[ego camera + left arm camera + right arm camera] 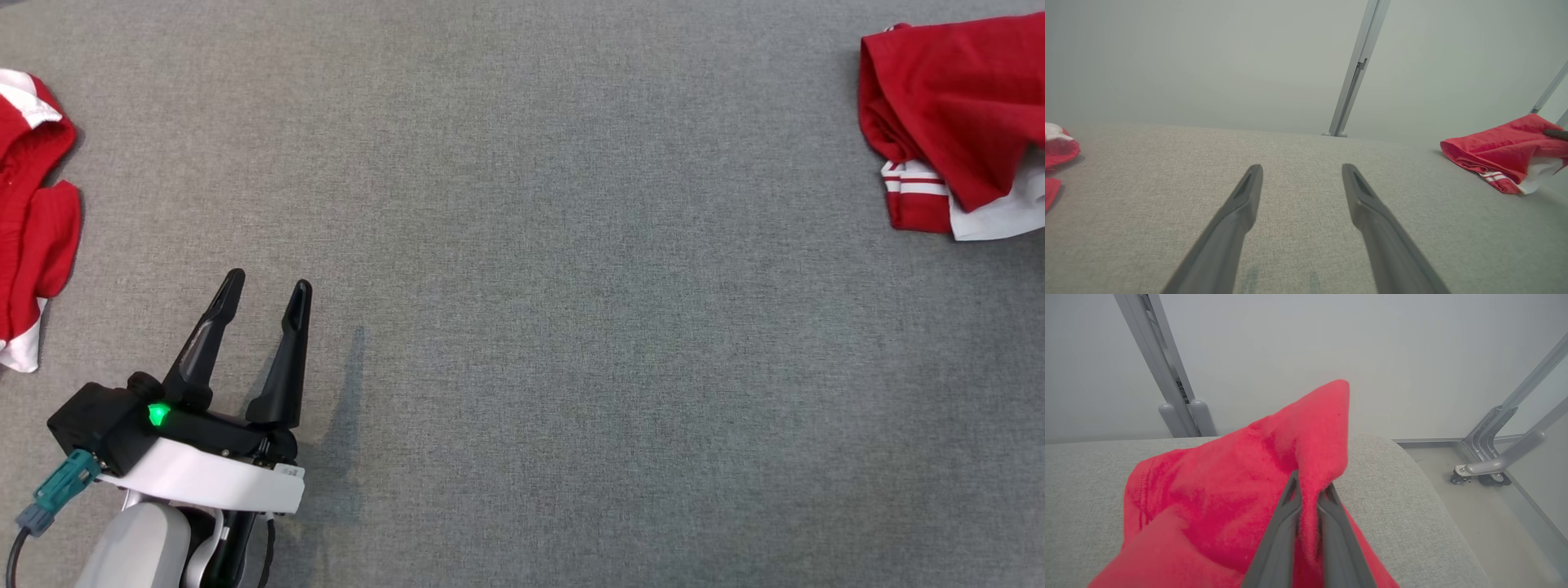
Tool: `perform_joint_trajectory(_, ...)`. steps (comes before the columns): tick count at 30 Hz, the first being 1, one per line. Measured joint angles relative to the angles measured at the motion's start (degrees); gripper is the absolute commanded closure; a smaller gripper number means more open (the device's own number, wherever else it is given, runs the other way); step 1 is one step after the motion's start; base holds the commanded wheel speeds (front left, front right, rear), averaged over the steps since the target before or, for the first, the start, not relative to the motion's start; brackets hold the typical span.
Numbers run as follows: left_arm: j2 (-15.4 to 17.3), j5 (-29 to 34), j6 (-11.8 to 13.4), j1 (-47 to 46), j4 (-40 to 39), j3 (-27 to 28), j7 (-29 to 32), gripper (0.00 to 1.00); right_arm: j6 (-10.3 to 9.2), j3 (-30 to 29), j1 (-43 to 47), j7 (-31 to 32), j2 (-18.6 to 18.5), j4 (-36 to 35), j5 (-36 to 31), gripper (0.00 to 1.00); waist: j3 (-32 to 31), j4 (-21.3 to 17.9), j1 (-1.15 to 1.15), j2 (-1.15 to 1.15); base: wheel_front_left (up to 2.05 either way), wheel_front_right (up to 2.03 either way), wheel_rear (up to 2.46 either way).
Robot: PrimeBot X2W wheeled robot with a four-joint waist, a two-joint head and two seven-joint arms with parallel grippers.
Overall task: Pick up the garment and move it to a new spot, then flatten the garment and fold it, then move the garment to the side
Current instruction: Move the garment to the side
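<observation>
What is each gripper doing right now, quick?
Left gripper: open, holding nothing.
Right gripper: shut on the red garment.

No lettering, brand or number can be read on the red-and-white garment (955,98) or the grey table (571,327); a sticker (286,471) behind the left gripper (269,279) is too small to read

Table (571,286) ctr free btwn L garment (33,212) and R garment (955,106).
</observation>
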Motion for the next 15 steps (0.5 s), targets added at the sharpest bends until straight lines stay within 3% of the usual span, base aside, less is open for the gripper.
perform_joint_trajectory(1,0.03,-0.02,0.0,-0.12,0.0,-0.07,0.0,0.0,0.0,-0.16,-0.41,-0.45,0.36,1.11,-0.34,0.76,0.07,-0.02,0.0,0.0,0.0,0.0,0.0)
perform_joint_trajectory(2,0.1,-0.11,0.0,-0.26,0.01,-0.11,0.0,0.0,0.0,-0.25,-0.71,-0.83,0.86,1.75,-0.54,0.28,0.11,-0.02,0.0,0.0,0.0,0.0,0.0)
perform_joint_trajectory(3,0.15,-0.18,0.0,-0.39,0.02,-0.16,0.0,0.0,0.0,-0.32,-0.99,-1.22,1.27,2.44,-0.85,0.0,0.11,-0.02,0.0,0.0,0.0,0.0,0.0)
perform_joint_trajectory(15,-0.47,-0.3,0.0,-0.34,1.56,-0.41,0.0,0.0,0.01,-3.59,-2.33,-5.94,0.96,5.3,-7.51,0.0,-2.57,-0.24,0.0,0.0,0.0,0.0,0.0)
